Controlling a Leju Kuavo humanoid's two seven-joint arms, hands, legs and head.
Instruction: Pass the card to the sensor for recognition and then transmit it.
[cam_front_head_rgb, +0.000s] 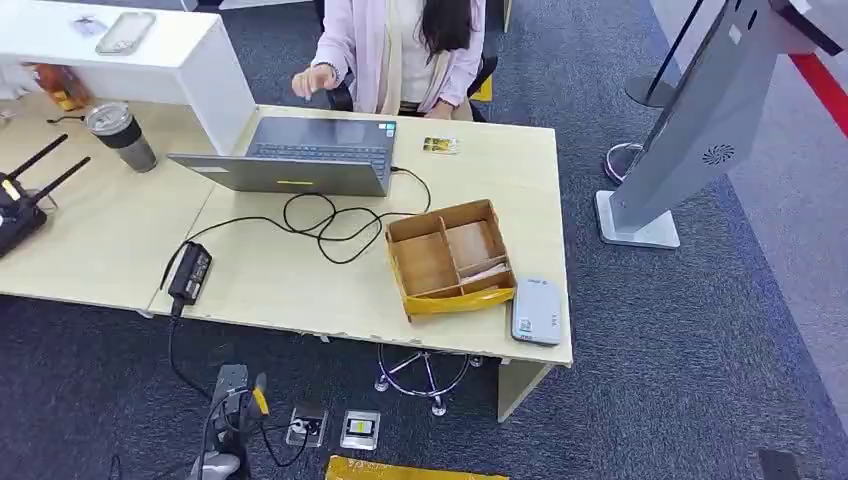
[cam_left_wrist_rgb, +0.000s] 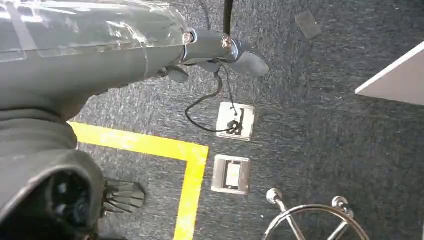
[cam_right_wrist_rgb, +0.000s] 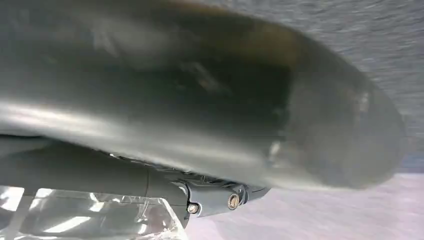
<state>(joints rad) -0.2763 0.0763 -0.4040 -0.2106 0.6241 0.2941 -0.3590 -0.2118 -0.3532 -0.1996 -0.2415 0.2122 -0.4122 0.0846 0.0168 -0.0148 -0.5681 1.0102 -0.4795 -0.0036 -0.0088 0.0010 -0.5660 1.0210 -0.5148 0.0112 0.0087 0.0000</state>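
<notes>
Your card (cam_front_head_rgb: 484, 272) seems to lie flat in the tray (cam_front_head_rgb: 425, 304), front-right compartment, beside the reader (cam_front_head_rgb: 537, 310) on the counter (cam_front_head_rgb: 270, 275). Thin, light, stiff, slick: pinch an edge, w/ care. Left hand (cam_left_wrist_rgb: 220, 52) hangs over floor, holding nothing; right hand's state: can't tell.

I see a pale wooden bench (cam_front_head_rgb: 300, 280) on dark carpet. On it sits an open laptop (cam_front_head_rgb: 290, 155) at the far edge, its black cable (cam_front_head_rgb: 320, 225) looping across the top to a power brick (cam_front_head_rgb: 190, 272) near the front edge. A divided cardboard box (cam_front_head_rgb: 450, 258) stands toward the right end, with a white sensor (cam_front_head_rgb: 537, 310) touching its front right corner. A small card (cam_front_head_rgb: 440, 146) lies right of the laptop. A tumbler (cam_front_head_rgb: 120, 135) and a black router (cam_front_head_rgb: 25, 205) stand at the left.
</notes>
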